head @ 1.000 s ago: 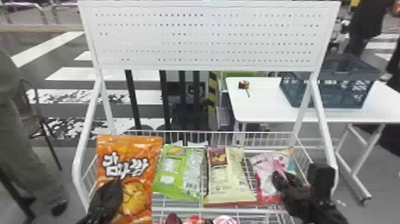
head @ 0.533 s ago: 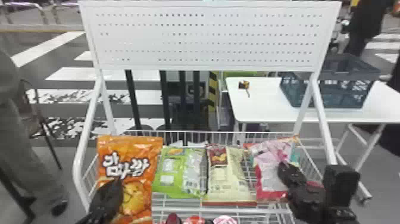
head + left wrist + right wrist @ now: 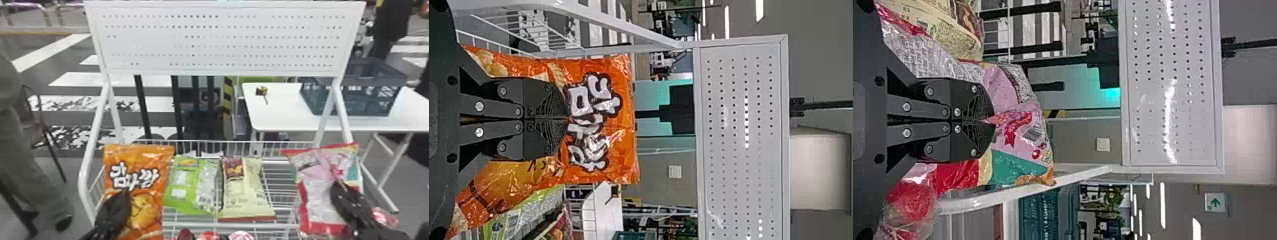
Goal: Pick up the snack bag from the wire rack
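The right end effector has its two fingers closed on a pinch of the pink snack bag. The bag is in front of it and a bit to the left, at the right side of the wire rack. The long way of the bag runs from near the robot to far off. I can't tell if its bottom touches the wires. The right arm is the near one, so I think it should lift straight up, clear of the side bar. The grip looks small, so the bag could swing or slip.

The left end effector waits shut by the orange bag. A gap lies between the pink bag and the cream bag. Behind the rack, a crate sits on a white tabletop.
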`<state>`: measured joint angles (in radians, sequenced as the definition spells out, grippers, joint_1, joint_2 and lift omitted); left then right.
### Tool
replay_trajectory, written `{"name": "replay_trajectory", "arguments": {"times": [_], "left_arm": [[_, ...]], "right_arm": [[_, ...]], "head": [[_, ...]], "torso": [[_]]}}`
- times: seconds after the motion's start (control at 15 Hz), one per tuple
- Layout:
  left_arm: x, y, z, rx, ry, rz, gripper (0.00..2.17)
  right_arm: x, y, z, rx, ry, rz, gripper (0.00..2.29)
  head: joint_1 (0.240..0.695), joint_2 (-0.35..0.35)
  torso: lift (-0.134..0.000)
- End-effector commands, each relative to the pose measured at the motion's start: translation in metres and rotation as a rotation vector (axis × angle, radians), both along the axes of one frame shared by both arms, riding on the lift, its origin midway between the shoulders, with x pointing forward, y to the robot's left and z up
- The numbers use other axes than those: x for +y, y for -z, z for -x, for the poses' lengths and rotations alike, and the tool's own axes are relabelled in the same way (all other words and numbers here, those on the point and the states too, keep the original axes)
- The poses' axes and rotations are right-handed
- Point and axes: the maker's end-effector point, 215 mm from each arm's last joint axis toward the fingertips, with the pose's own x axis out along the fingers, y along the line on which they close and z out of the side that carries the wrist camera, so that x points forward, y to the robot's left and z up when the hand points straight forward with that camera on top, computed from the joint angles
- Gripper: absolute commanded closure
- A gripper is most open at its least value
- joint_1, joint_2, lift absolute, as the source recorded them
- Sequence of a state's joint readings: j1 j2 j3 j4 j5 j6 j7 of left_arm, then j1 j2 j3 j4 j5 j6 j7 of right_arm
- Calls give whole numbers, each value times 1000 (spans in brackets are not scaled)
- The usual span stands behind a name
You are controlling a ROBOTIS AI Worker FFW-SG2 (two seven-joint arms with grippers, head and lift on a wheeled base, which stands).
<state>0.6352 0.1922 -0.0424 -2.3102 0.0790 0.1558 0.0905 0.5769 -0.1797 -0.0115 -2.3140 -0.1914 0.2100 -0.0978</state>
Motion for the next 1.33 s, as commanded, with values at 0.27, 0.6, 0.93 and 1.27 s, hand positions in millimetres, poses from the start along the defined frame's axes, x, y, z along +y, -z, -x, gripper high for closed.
{"name": "replay_trajectory", "arguments": {"times": [0.27, 0.6, 0.93, 1.27], "left_arm": [[5, 2, 2, 5, -5, 1, 1821], [12, -8, 9, -13, -15, 7, 1821], [11, -13, 12, -20, -12, 10, 1821], [13, -17, 13, -26, -13, 18, 1821]], "right_arm": [[-17, -22, 47, -58, 46, -25, 2209], [-14, -18, 57, -42, 44, -29, 2206], [-13, -16, 60, -35, 42, -21, 2206], [-12, -14, 62, -29, 33, -16, 2202]], "head": [[499, 0], [499, 0], [499, 0], [499, 0]], "torso": [[0], [0], [0], [0]]}}
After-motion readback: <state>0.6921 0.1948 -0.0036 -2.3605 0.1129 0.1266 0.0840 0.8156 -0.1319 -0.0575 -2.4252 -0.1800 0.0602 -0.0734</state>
